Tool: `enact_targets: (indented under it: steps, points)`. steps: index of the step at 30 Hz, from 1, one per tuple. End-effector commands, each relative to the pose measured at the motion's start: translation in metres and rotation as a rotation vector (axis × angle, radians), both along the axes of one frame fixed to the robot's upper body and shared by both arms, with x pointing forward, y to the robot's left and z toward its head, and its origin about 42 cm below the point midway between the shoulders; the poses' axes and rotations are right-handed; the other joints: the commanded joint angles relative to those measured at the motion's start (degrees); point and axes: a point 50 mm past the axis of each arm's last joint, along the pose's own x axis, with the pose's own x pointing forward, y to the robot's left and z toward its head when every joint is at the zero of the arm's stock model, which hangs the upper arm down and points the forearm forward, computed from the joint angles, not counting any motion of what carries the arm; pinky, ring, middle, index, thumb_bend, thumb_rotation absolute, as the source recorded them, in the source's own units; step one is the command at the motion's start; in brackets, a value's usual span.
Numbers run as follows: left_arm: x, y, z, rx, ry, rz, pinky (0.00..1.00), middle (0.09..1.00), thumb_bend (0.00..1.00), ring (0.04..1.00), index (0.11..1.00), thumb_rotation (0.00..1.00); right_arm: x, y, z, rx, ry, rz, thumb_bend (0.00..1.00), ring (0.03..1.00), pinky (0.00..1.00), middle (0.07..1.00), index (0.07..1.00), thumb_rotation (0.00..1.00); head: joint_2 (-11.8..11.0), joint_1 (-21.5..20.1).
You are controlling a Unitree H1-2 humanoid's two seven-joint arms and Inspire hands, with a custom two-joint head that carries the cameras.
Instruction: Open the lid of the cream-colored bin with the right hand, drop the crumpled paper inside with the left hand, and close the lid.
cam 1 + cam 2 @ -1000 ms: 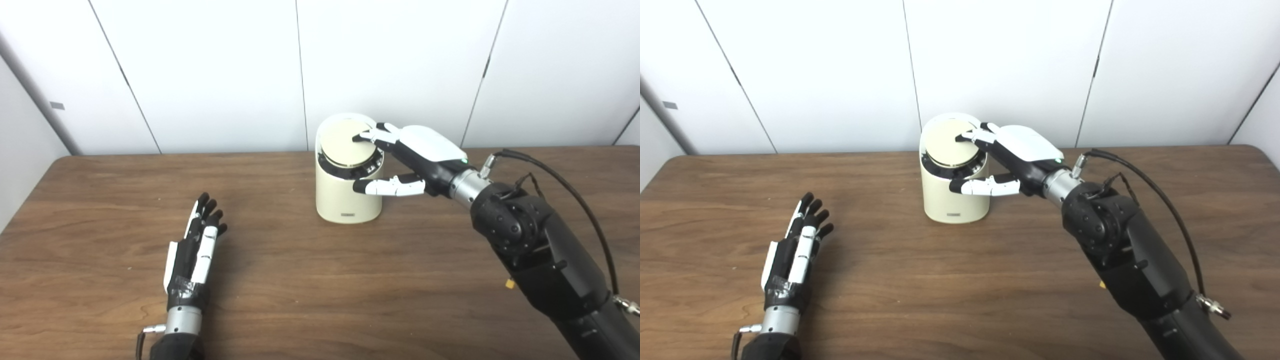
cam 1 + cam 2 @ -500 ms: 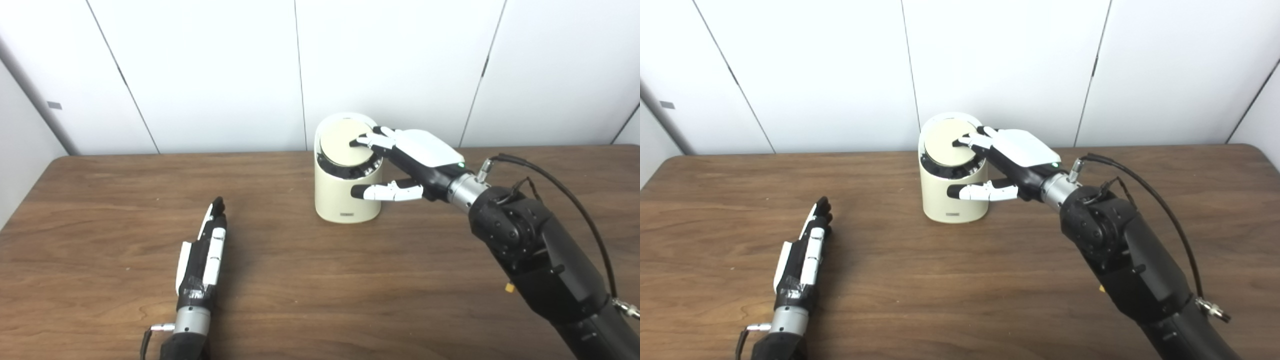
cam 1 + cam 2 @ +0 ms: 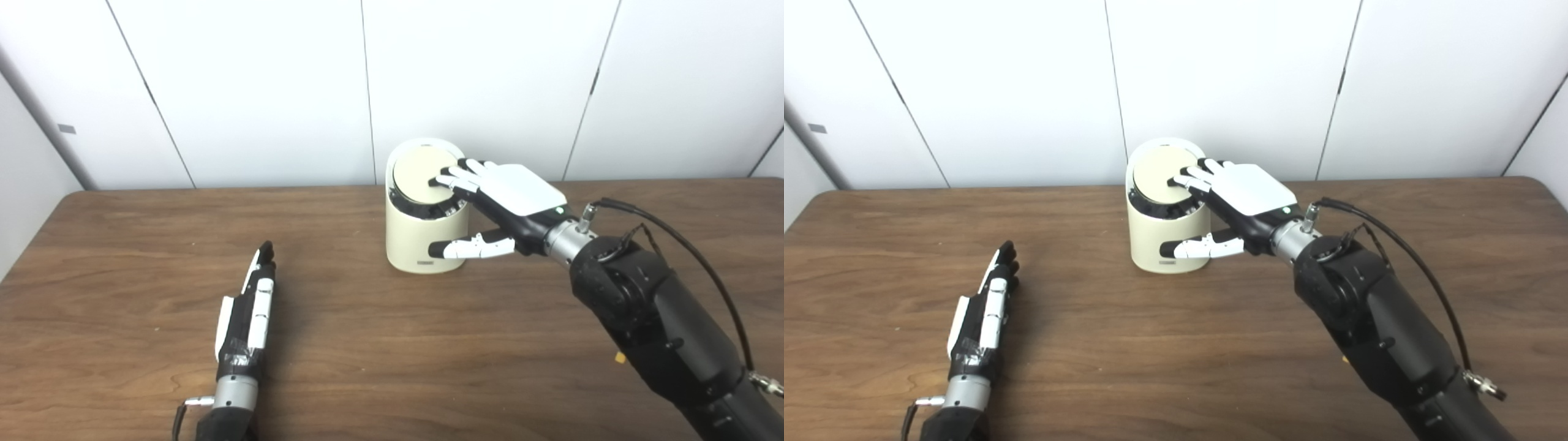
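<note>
The cream-colored bin stands at the back middle of the wooden table. Its round lid sits tilted, with a dark gap under its front edge. My right hand lies over the lid's right side, fingers spread. Its fingertips touch the lid and the thumb sticks out along the bin's lower right. It holds nothing. My left hand is held on edge above the table at the front left, with straight fingers and nothing in it. No crumpled paper shows in either view.
White wall panels rise right behind the table's back edge. A black cable loops off my right forearm. Bare wood lies between my left hand and the bin.
My right hand has sunk with its fingertips on the lid, and the lid's front gap has narrowed. My left hand drew its fingers together a second ago and has stayed still since.
</note>
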Motion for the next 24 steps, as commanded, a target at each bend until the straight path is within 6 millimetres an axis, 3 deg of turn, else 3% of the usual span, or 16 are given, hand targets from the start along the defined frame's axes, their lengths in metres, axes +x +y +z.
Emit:
enact_targets:
  steps: [1, 8, 14, 24]
  points:
    - [-0.0133, -0.0157, -0.0208, -0.087, 0.070, -0.007, 1.00, 1.000, 0.44, 0.997, 1.000, 0.99, -0.0013, -0.0038, -0.0029, -0.071, 0.033, 0.016, 0.60, 1.000, 0.99, 0.949, 0.907, 0.99, 0.01, 0.05]
    - [-0.0132, -0.0179, -0.0199, -0.122, 0.047, -0.006, 1.00, 1.000, 0.43, 1.000, 1.000, 1.00, 0.0005, -0.0047, -0.0069, -0.140, 0.041, 0.005, 0.63, 1.000, 0.99, 0.965, 0.879, 1.00, 0.59, 0.29]
    - [-0.0144, -0.0189, -0.0198, -0.143, -0.015, 0.041, 1.00, 1.000, 0.50, 1.000, 1.000, 0.85, 0.0037, -0.0071, -0.0101, -0.186, 0.089, -0.002, 0.69, 1.000, 1.00, 0.938, 0.836, 1.00, 1.06, 0.58]
    - [-0.0149, -0.0205, -0.0186, -0.155, -0.029, 0.045, 1.00, 1.000, 0.54, 1.000, 1.000, 0.88, 0.0069, -0.0071, -0.0100, -0.227, 0.133, -0.016, 0.74, 1.000, 1.00, 0.908, 0.799, 1.00, 1.26, 0.79]
